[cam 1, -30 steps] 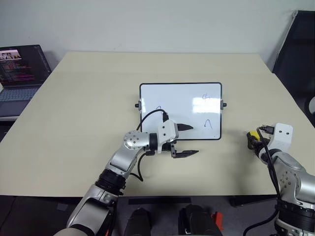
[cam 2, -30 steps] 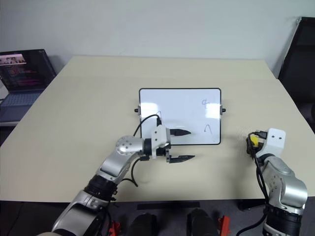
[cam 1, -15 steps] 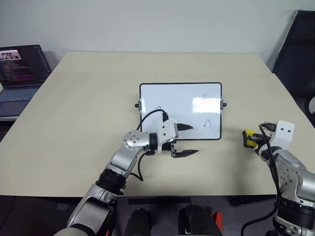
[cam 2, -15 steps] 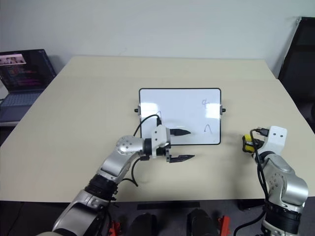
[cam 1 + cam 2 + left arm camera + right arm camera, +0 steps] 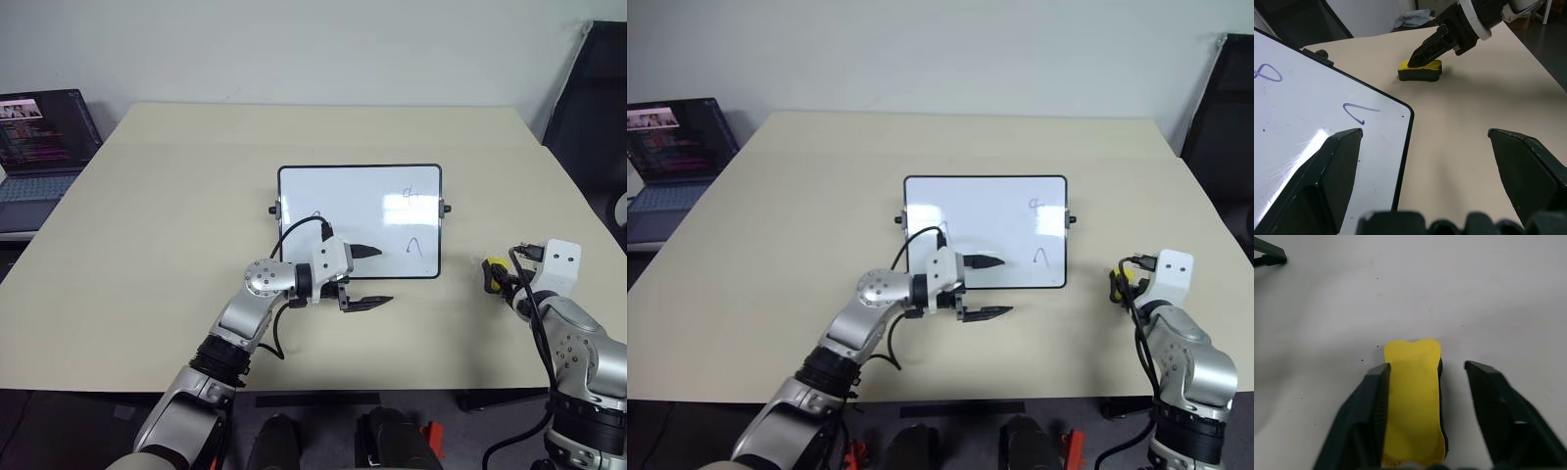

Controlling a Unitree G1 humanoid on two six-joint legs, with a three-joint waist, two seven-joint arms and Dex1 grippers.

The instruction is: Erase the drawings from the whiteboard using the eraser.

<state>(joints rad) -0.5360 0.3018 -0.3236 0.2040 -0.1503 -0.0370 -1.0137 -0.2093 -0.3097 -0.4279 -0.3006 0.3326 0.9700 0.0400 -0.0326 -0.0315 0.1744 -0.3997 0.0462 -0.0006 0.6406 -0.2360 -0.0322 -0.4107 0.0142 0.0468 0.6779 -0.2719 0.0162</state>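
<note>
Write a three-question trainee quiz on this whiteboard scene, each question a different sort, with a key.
1. True or false: the eraser lies on the whiteboard.
2. How many drawings remain on the board? A) none B) one C) three
3. Fill in: the right end effector sits with its fingers on either side of the ____.

Key
1. False. It lies on the table, off the board's right side, as the left wrist view shows.
2. C.
3. Eraser. One finger is against its side; the other stands apart, so the end effector is open.
</note>
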